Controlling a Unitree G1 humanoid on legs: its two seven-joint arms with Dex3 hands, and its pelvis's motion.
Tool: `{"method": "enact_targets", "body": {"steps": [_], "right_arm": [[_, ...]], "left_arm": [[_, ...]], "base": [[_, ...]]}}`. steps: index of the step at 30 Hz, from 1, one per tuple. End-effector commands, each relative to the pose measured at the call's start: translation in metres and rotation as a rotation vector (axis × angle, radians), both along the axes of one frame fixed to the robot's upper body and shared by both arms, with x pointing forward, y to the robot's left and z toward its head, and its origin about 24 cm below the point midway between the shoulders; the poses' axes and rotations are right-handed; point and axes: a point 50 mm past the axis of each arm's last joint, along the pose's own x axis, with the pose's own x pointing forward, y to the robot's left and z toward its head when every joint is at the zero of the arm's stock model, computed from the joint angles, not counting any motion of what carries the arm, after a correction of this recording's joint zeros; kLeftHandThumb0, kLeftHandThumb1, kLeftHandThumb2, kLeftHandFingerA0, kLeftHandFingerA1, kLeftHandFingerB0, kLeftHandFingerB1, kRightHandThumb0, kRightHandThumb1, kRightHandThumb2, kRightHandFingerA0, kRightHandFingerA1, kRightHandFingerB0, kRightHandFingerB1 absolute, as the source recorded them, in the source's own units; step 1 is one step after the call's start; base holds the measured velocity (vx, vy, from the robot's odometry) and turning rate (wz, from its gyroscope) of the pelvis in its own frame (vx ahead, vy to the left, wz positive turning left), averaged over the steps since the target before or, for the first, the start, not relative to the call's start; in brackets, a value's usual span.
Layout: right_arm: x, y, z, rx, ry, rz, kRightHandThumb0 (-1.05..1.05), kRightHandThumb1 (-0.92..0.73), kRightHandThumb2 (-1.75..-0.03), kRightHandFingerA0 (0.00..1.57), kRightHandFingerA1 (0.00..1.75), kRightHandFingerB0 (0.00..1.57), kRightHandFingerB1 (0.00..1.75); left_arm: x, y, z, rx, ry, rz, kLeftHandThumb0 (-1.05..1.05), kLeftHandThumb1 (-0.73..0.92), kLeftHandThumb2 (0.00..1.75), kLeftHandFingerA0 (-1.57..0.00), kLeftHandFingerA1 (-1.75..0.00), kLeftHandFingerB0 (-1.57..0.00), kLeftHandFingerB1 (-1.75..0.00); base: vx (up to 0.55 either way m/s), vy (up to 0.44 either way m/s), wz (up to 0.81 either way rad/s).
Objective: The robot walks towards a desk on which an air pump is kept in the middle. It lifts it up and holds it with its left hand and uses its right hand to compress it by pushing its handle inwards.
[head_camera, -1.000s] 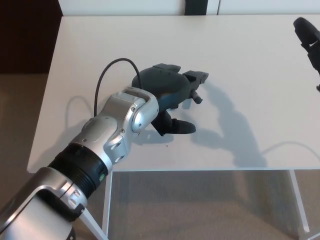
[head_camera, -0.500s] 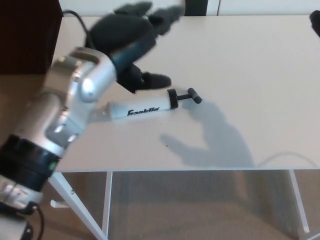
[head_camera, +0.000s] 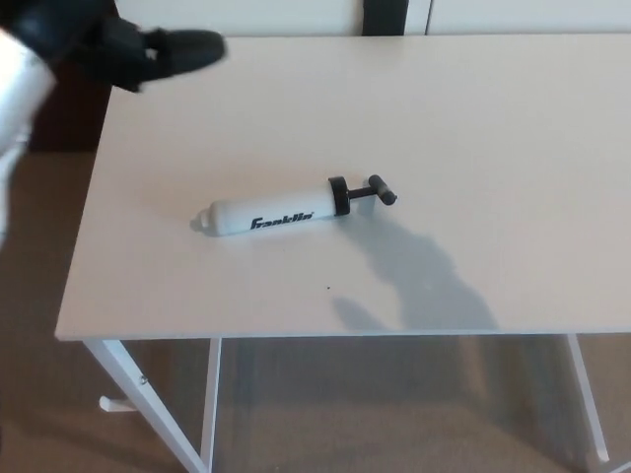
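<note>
Since the earlier frame, the left hand [head_camera: 118, 44] had withdrawn from above the desk's middle to the upper left corner of the head view, well clear of the air pump [head_camera: 293, 209], which had remained in the same place on the desk [head_camera: 493, 118]. At the time of inspection the white desk occupied most of the view, standing on a white frame over a brown floor [head_camera: 39, 394]. A blurred silver section of the left arm [head_camera: 15, 94] ran along the left edge, with the black hand raised above it past the desk's far left corner. One thick finger [head_camera: 187, 47] projected to the right; motion blur prevented any determination of whether the fingers were spread or closed, and nothing could be seen in the hand's grasp. The right hand was not in view. The pump lay flat on the desktop near its middle, slightly toward the left and front, unheld. Its long axis ran nearly left to right with a slight tilt, the handle end being a little farther from the robot. The rounded white end pointed left, and the black T-handle [head_camera: 380, 190] pointed right on a short length of exposed rod beyond the black collar [head_camera: 338, 196]. Dark lettering ran along the white barrel.
</note>
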Motion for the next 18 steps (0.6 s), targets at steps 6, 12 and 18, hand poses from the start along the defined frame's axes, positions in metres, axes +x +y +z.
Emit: {"method": "enact_targets", "body": {"steps": [6,12,18], "right_arm": [[-0.132,-0.030,0.027,-0.283,-0.146,-0.064,0.02,-0.46,-0.92,0.06,0.49,0.03,0.45],[-0.164,-0.053,-0.009,-0.252,0.070,-0.174,0.08,-0.46,-0.93,0.03,0.47,0.05,0.45],[-0.180,-0.071,-0.042,-0.232,0.258,-0.267,0.13,-0.49,-0.95,0.01,0.46,0.06,0.45]], "left_arm": [[-0.236,0.131,0.006,-0.518,0.323,-0.390,-0.12,0.44,0.64,-0.08,-0.15,-0.07,-0.31],[-0.286,0.203,-0.044,-0.910,0.458,-0.142,0.01,0.57,0.61,-0.12,-0.19,-0.17,-0.33],[-0.308,0.250,-0.084,-1.021,0.546,0.229,0.05,0.64,0.59,-0.06,-0.26,-0.14,-0.29]], "base": [[0.00,0.000,0.00],[0.00,0.000,0.00],[0.00,0.000,0.00]]}}
